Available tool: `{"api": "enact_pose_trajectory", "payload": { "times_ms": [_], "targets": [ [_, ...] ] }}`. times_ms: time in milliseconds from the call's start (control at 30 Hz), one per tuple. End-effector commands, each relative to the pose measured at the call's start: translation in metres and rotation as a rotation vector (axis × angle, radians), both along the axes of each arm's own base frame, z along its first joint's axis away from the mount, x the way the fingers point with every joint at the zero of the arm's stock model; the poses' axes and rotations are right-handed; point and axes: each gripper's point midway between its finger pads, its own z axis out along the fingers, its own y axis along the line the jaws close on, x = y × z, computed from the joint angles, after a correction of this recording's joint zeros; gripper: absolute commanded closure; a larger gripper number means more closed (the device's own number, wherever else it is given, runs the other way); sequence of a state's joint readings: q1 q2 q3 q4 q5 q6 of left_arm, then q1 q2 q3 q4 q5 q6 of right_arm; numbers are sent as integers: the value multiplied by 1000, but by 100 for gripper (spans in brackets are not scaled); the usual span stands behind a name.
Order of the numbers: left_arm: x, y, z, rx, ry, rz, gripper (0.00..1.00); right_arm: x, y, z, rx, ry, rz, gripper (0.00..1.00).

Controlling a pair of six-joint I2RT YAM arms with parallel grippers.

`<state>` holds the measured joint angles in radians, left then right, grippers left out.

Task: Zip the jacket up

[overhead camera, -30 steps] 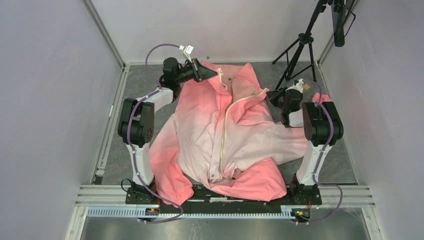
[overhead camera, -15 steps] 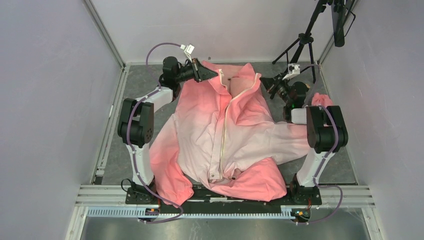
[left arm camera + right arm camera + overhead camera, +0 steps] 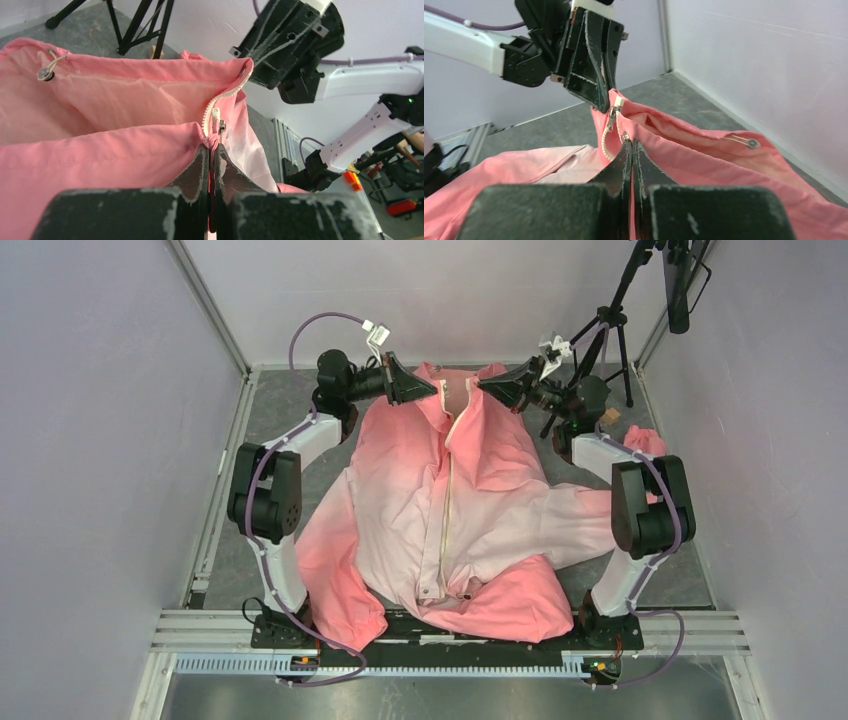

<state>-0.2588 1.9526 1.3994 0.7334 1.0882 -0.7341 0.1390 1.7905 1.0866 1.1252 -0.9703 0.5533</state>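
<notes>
Right now, the jacket (image 3: 450, 530) is pinched at its collar from both sides.
Left gripper (image 3: 430, 390) and right gripper (image 3: 482, 386) face each other, each clamped on fabric, with the zipper (image 3: 444, 500) running down between them; its slider (image 3: 218, 125) seems to sit just past the left fingertips.

Bright, even, diffuse light from above. Shadows are soft and faint, mostly under the jacket (image 3: 480, 500) folds toward the near edge of the worktop (image 3: 275, 400). Top view sharp throughout. Both wrist views: close jaws dark, oversized and blurred at the bottom; mid-frame fabric sharp; background slightly soft.
</notes>
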Motion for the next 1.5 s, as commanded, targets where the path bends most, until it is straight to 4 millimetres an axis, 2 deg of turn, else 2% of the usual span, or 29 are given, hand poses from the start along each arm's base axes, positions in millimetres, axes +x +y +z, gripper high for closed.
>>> {"api": "enact_pose_trajectory", "payload": {
  "times_ms": [0,233,600,867,1033,1200,1467],
  "targets": [
    [-23,1,35,-13,-243,-49,98,-15,16,5,-10,-1,152,100],
    [-21,2,26,42,-353,-9,98,-9,29,-9,-51,57,190,100],
    [-30,4,10,126,-462,-9,98,-16,39,-12,-23,102,296,100],
    [-31,4,11,119,-501,-6,98,-23,41,-14,-16,110,341,100],
    [-35,4,15,95,-517,-13,98,-15,41,-18,-25,124,310,100],
    [-38,4,21,74,-535,-11,98,-7,43,-31,-60,149,272,100],
    [-38,3,21,60,-522,-13,98,-11,45,-28,-64,136,279,100]
  ]
}}
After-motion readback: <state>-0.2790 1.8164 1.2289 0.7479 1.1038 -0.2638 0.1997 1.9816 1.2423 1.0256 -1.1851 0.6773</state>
